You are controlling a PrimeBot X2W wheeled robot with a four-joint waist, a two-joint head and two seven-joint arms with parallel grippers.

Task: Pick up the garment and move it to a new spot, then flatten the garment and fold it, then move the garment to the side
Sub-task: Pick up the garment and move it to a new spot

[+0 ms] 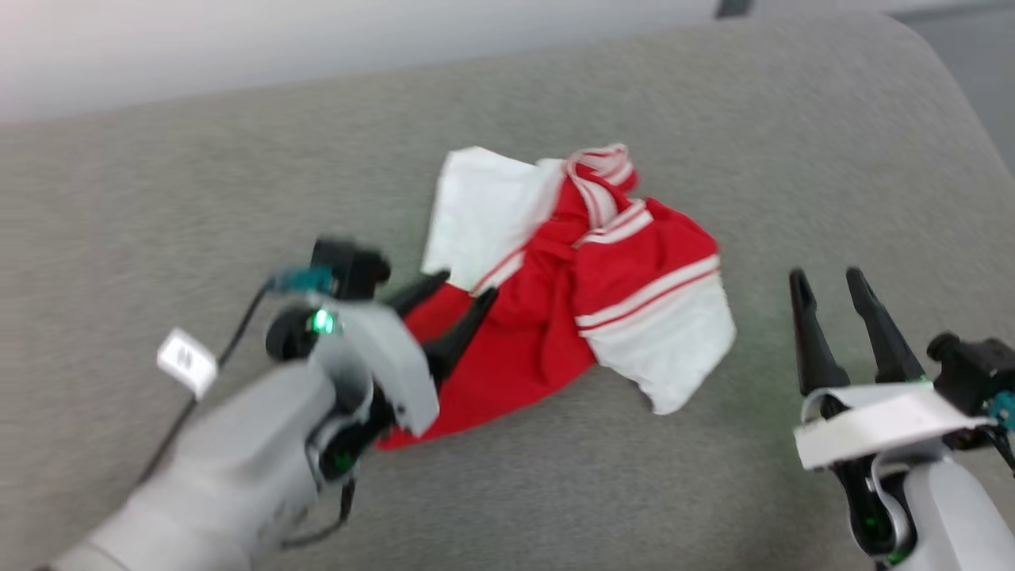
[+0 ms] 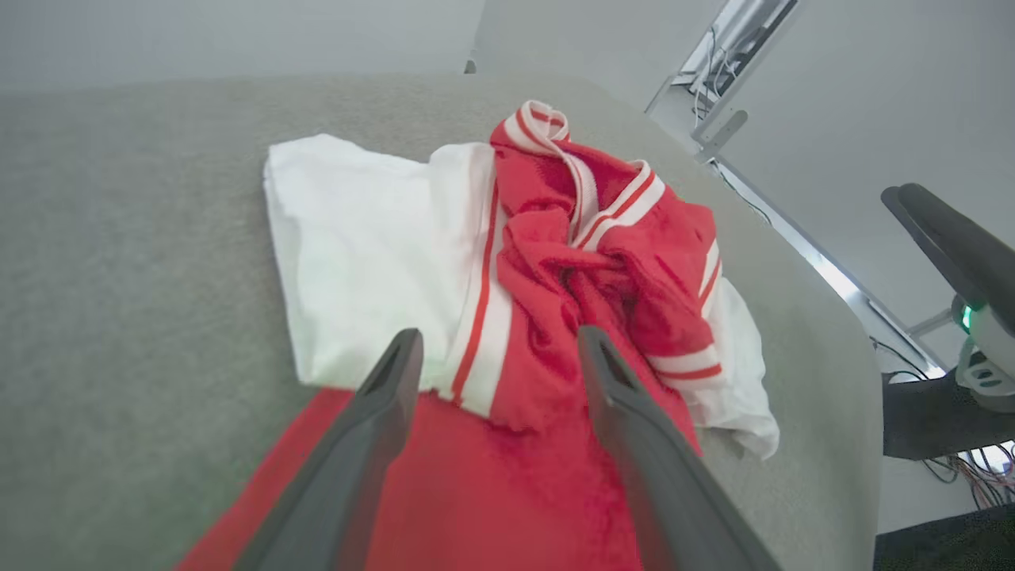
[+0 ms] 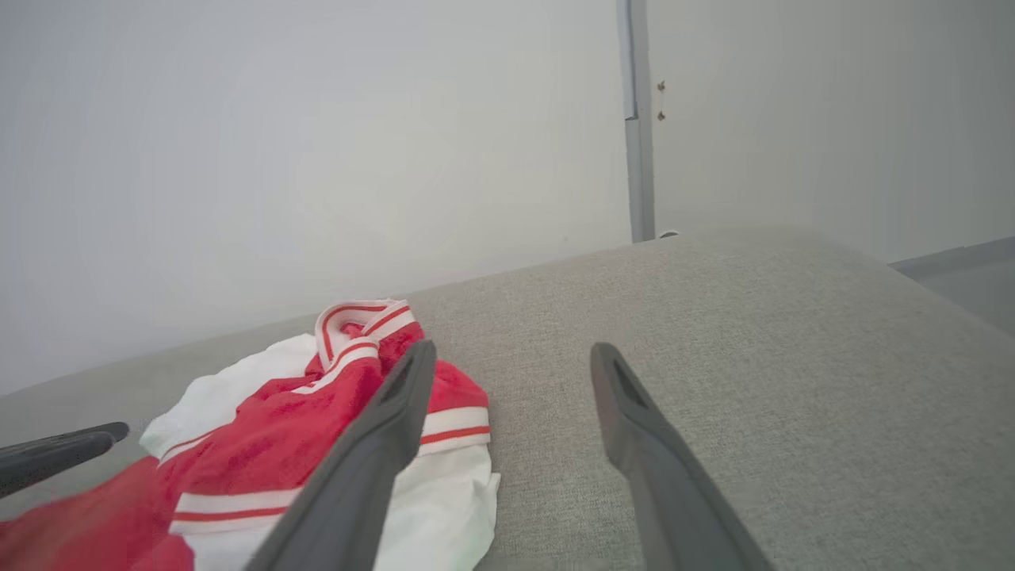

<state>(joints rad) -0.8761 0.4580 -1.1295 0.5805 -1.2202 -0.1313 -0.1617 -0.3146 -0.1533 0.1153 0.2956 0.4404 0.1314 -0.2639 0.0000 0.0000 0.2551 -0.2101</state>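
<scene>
The garment lies crumpled near the middle of the grey fabric-covered worktop. It is red in the body, with one white sleeve spread flat on the far left side and another bunched at the right edge. The striped trim is twisted up at the far end of the heap.

My left jaws are spread and hold nothing. They point across the near left part of the garment, over the flat red cloth. In the left wrist view that red cloth fills the gap between the two fingers, and the white sleeve's edge lies just beyond their tips. The tips do not touch the cloth.

My right jaws are spread too, and empty. They stand over bare worktop to the right of the garment, clear of it, with the bunched white sleeve nearest them. In the right wrist view the garment lies off to the left, partly behind my left-hand finger.
</scene>
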